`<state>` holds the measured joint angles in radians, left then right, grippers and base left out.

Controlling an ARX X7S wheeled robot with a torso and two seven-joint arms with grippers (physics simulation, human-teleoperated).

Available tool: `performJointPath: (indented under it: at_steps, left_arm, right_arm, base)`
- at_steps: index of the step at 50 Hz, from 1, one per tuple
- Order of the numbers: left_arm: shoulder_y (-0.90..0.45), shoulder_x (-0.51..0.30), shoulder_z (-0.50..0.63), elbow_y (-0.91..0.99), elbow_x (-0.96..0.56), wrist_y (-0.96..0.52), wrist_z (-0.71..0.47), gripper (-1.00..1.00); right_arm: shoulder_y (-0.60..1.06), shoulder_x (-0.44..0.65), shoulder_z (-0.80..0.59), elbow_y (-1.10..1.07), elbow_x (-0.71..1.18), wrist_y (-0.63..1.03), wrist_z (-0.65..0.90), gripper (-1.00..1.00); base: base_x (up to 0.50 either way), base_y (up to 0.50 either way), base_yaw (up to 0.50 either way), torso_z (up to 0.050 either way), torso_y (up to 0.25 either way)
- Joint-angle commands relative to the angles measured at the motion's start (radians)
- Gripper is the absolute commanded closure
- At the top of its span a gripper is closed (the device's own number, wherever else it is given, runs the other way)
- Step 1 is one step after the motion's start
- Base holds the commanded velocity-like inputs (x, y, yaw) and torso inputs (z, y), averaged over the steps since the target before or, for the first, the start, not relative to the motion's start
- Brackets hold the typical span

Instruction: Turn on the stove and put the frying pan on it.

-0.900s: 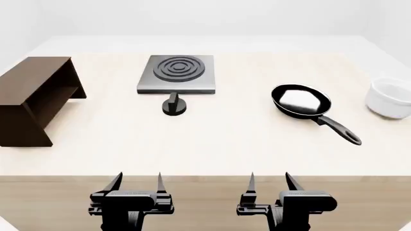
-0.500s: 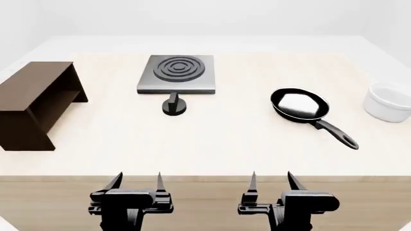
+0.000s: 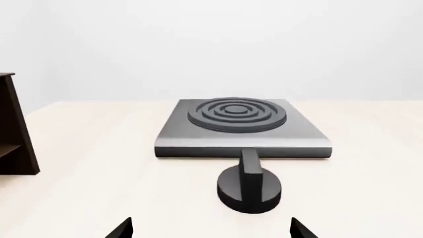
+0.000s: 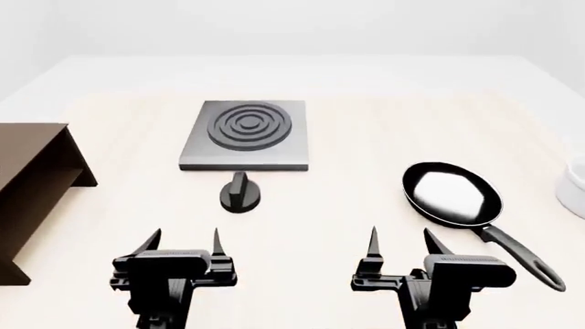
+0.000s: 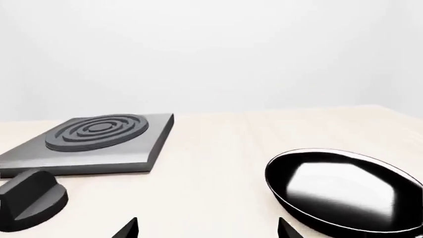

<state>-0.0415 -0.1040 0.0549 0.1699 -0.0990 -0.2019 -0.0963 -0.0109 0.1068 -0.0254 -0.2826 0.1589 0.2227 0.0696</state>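
Note:
The grey square stove (image 4: 245, 137) with its ringed burner lies on the pale table, with the black round knob (image 4: 240, 195) just in front of it. Both also show in the left wrist view: the stove (image 3: 242, 130) and the knob (image 3: 249, 185). The black frying pan (image 4: 453, 195) lies to the right, its handle pointing toward the near right. It also shows in the right wrist view (image 5: 343, 192). My left gripper (image 4: 183, 241) is open and empty, short of the knob. My right gripper (image 4: 399, 241) is open and empty, near and left of the pan.
A brown wooden shelf (image 4: 27, 185) stands at the left side of the table. A white bowl (image 4: 576, 179) is cut off at the right edge. The pale table (image 4: 366, 137) stretches beyond the stove to a white wall.
The head view has moved forward and tilted down, so stove, knob and pan sit lower and nearer. Both grippers have advanced over the table. The bowl is now nearly out of view.

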Motion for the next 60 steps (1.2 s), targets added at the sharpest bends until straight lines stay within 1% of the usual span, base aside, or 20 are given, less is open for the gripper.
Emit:
performJointPath:
  at_steps: [1,15,16,20,28,34,39,48,60]
  left_arm:
    - [-0.004,-0.015,0.012,0.012,-0.010,-0.010,-0.016,-1.00]
    - [-0.013,-0.027,0.031,0.011,-0.019,-0.019,-0.026,-1.00]
    - [-0.014,-0.028,0.032,0.010,-0.020,-0.021,-0.026,-1.00]
    - [-0.018,-0.032,0.032,0.010,-0.027,-0.029,-0.029,-1.00]
    - [-0.046,-0.045,0.012,-0.024,-0.034,-0.027,-0.046,-1.00]
    - [-0.078,-0.052,-0.014,-0.130,-0.024,0.024,-0.070,-1.00]
    - [-0.127,-0.060,-0.017,-0.267,-0.005,0.084,-0.078,-1.00]
    - [-0.173,-0.054,0.015,-0.435,0.042,0.183,-0.096,-1.00]
    - [-0.219,-0.026,0.064,-0.585,0.070,0.238,-0.103,-1.00]
  right_arm:
    - [0.000,0.017,-0.010,-0.024,0.022,0.028,0.010,-1.00]
    - [0.015,0.027,-0.013,-0.009,0.020,0.035,0.043,-1.00]
    - [0.020,0.031,-0.018,-0.006,0.026,0.060,0.038,-1.00]
    - [0.010,0.033,-0.028,-0.001,0.017,0.029,0.040,-1.00]
    - [0.011,0.039,-0.035,0.006,0.020,0.032,0.049,-1.00]
    - [0.010,0.044,-0.044,0.011,0.019,0.030,0.053,-1.00]
    - [0.010,0.046,-0.051,0.021,0.015,0.022,0.057,-1.00]
    - [0.012,0.052,-0.055,0.026,0.023,0.023,0.063,-1.00]
    - [0.012,0.058,-0.060,0.039,0.030,0.016,0.070,-1.00]
  base:
    - [0.50,0.00,0.00,0.000,0.000]
    - [0.50,0.00,0.00,0.000,0.000]
    - [0.22,0.00,0.00,0.000,0.000]
    - [0.00,0.00,0.00,0.000,0.004]
    - [0.00,0.00,0.00,0.000,0.000]
    - [0.00,0.00,0.00,0.000,0.000]
    - [0.00,0.00,0.00,0.000,0.000]
    - [0.00,0.00,0.00,0.000,0.000]
    - [0.00,0.00,0.00,0.000,0.000]
